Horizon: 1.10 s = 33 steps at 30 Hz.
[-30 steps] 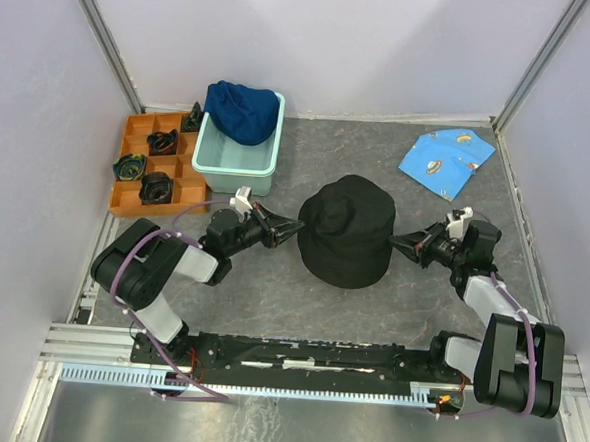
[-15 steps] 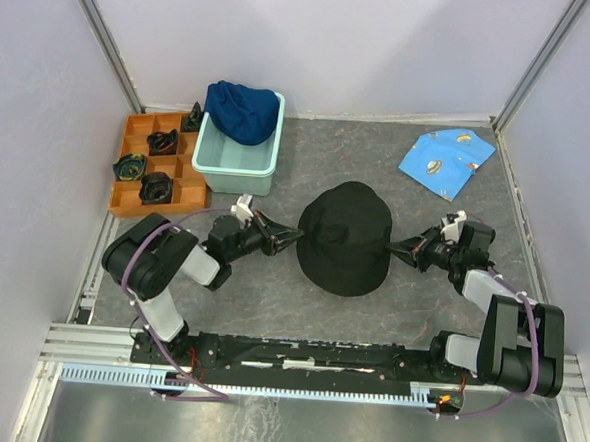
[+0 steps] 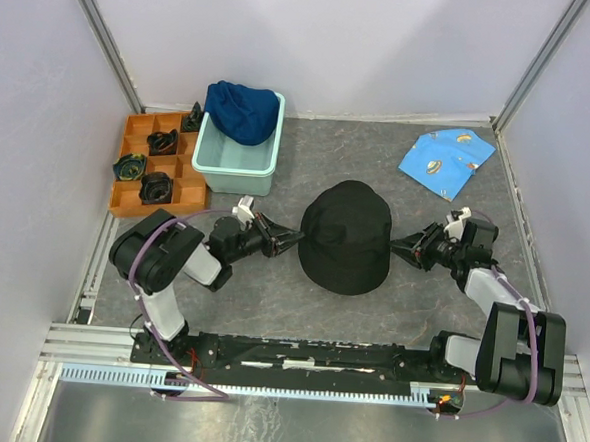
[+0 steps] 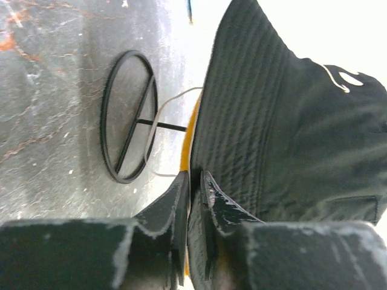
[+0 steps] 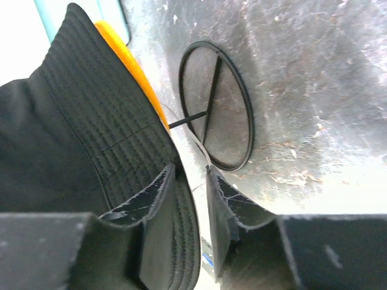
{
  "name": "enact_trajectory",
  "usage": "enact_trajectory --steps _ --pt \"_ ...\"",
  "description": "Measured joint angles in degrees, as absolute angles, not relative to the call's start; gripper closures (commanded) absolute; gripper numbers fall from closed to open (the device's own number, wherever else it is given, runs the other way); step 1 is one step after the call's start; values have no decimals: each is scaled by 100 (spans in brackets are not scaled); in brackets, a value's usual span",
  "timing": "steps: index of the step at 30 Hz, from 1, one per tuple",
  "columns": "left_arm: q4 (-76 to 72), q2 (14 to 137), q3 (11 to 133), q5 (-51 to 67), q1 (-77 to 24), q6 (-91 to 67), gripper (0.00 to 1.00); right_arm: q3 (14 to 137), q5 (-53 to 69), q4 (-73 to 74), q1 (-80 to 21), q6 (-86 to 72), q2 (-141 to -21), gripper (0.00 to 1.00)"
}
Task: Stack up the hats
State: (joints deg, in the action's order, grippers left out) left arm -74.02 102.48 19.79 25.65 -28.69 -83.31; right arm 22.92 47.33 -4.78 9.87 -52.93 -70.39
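Note:
The black hat (image 3: pixel 346 234) sits crown up on a stand in the middle of the table. A yellow-orange hat shows under its brim in the left wrist view (image 4: pixel 186 151) and the right wrist view (image 5: pixel 130 66). My left gripper (image 3: pixel 292 239) is shut on the black hat's left brim (image 4: pixel 242 121), above the table. My right gripper (image 3: pixel 396 247) is at the right brim (image 5: pixel 91 133) with its jaws apart, the brim edge loose between them. The dark navy hat (image 3: pixel 242 111) sits in the mint-green tub (image 3: pixel 236 167). The light blue hat is hidden.
An orange compartment tray (image 3: pixel 125 209) with small dark items stands at the far left beside the tub. A flat printed light-blue cloth (image 3: pixel 445 160) lies at the back right. The stand's black wire ring (image 4: pixel 129 116) lies on the table under the hat.
The black hat was held up and stretched tall between both grippers. It has come down and now sits rounded on the stand. Both grippers have come down a little.

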Motion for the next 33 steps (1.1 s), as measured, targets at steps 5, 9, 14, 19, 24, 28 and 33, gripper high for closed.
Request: enact_trajectory --steps 5,9,14,19,24,28,33 --pt "-6563 9946 1959 2515 -2867 -8132 41 2349 4469 -1 991 -5083 -6875 51" --pt "-5990 9638 1946 2379 -2858 -7977 31 2416 4333 255 991 -4963 -6818 50" --pt "-5282 8984 1892 2189 -2698 -7800 29 2528 4178 598 1066 -4757 -6753 48" --pt "-4167 7865 1833 1931 -2134 -7489 28 2648 3931 1127 1302 -4466 -6598 45" --pt "-2598 7317 2803 1634 -1643 -6899 28 2884 3701 1557 1380 -4226 -6410 42" --pt "-1437 7417 4136 1306 -1516 -6353 27 3030 3590 1806 1393 -4077 -6309 41" --pt "-370 8040 6226 873 -1256 -5732 26 3103 3568 1942 1393 -4016 -6281 39"
